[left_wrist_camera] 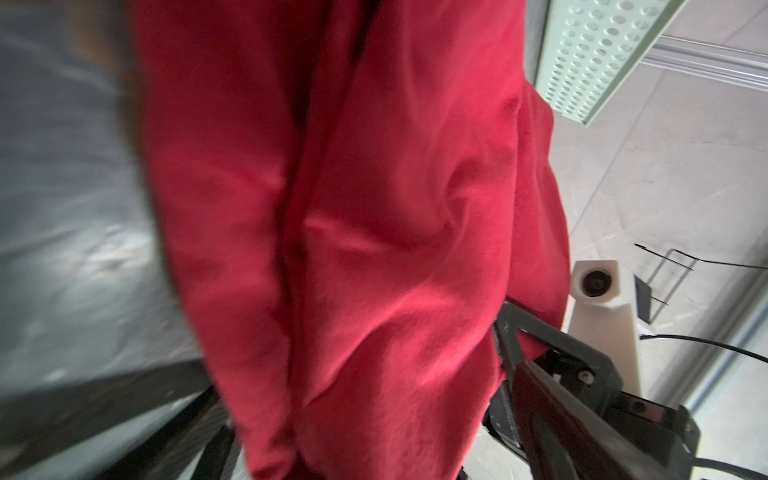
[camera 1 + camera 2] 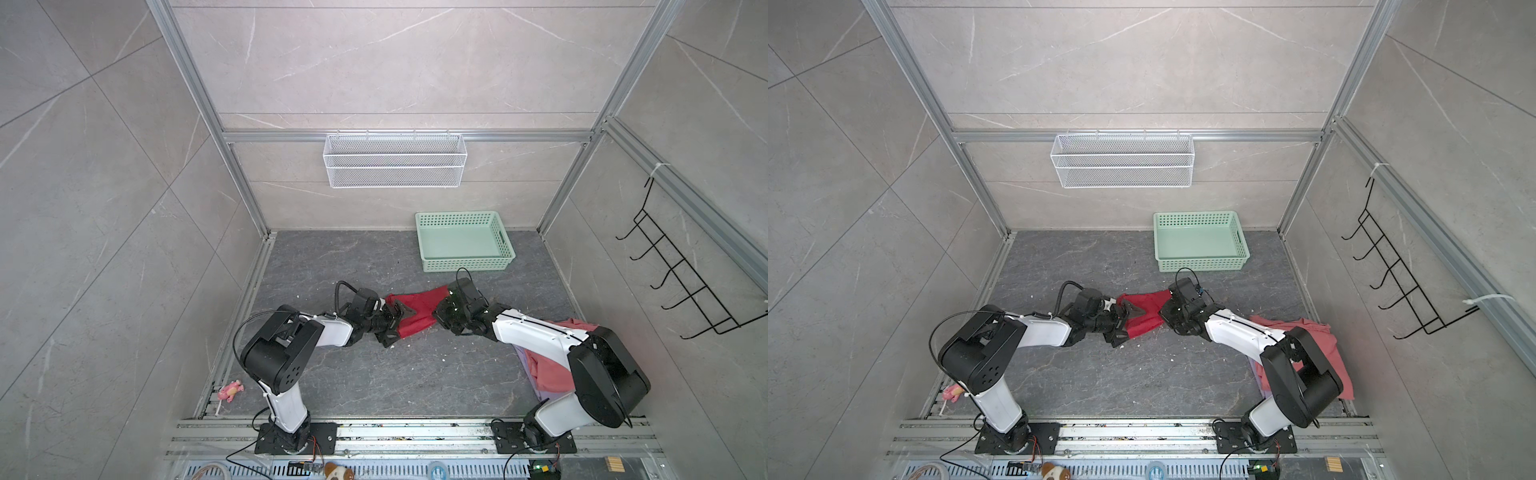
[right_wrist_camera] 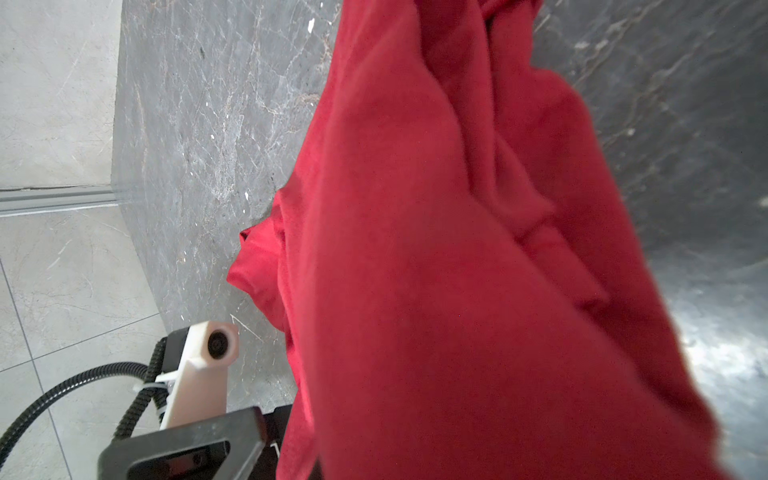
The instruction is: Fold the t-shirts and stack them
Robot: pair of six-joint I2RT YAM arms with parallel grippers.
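Observation:
In both top views the bright red t-shirt hangs bunched between my two grippers over the middle of the dark table. My left gripper stands open at the shirt's left end, with the cloth lying loose between its spread fingers. At the shirt's right end my right gripper is shut on it. Red cloth fills the right wrist view and hides that gripper's fingertips. The salmon-pink t-shirt lies folded under the right arm, on top of the lavender one.
An empty mint-green basket sits at the table's back right. A white wire basket hangs on the rear wall and a black hook rack on the right wall. A small pink toy lies at the front left edge.

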